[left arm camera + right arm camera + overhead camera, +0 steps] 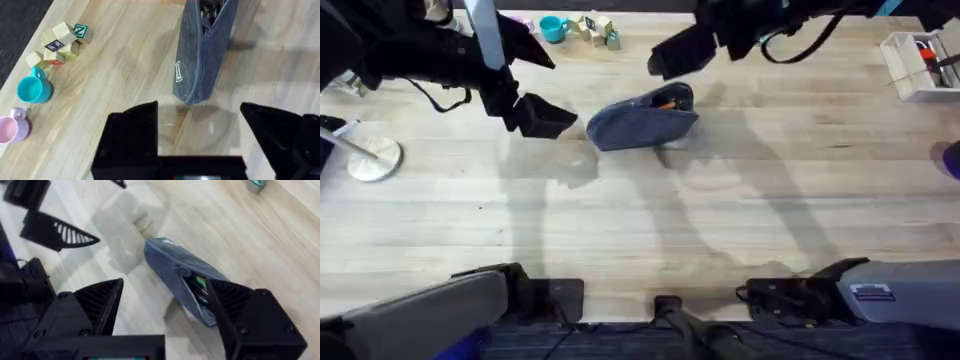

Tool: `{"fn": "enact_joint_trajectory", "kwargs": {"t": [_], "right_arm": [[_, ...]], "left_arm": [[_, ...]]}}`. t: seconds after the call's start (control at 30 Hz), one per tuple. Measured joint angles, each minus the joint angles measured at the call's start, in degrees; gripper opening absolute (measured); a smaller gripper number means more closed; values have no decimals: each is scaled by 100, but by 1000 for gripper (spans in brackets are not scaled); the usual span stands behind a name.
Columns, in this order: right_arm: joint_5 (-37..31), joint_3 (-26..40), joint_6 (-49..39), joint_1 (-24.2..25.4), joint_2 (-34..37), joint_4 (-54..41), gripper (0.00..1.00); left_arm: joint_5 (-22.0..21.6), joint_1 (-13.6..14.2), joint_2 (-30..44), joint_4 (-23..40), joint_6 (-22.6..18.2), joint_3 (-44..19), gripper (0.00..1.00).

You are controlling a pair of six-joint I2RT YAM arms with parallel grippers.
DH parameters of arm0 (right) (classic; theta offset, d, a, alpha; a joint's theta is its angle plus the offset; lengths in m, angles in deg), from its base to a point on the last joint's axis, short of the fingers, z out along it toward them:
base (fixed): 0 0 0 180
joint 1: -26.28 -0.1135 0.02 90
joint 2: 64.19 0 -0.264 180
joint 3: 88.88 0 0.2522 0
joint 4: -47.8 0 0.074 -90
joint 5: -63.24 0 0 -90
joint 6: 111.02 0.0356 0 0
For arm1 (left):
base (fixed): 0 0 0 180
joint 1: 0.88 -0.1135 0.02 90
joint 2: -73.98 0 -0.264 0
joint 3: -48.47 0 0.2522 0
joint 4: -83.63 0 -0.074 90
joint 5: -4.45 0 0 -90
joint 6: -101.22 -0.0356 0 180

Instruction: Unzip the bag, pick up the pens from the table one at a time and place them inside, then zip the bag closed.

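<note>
Grey-blue bag [642, 118] lies lengthwise left-right, unzipped end rightward, between both arms' spread empty fingers [131, 135]

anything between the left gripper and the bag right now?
Nothing. In the left wrist view, bare table separates the open left gripper from the bag; the overhead view shows the same bare gap.

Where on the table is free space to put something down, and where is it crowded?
Free: the wide table strip between the bag and the arm bases. Crowded: the far edge with the teal cup and blocks, and the white tray at far right.
</note>
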Motion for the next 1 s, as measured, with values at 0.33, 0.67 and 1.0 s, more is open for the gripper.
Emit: {"fn": "enact_joint_trajectory", "kwargs": {"t": [0.33, 0.67, 1.0], "right_arm": [[-765, 0, -1278, -541, 225, -13, 997], [-1564, 0, -2078, -882, 553, -9, 997], [-1650, 0, -2178, -961, 1052, 101, 997]], "left_arm": [[0, 0, 0, 18, 0, 0, 993], [0, 0, 0, 52, -2, 0, 993], [0, 0, 0, 52, -1, 0, 994]]}}
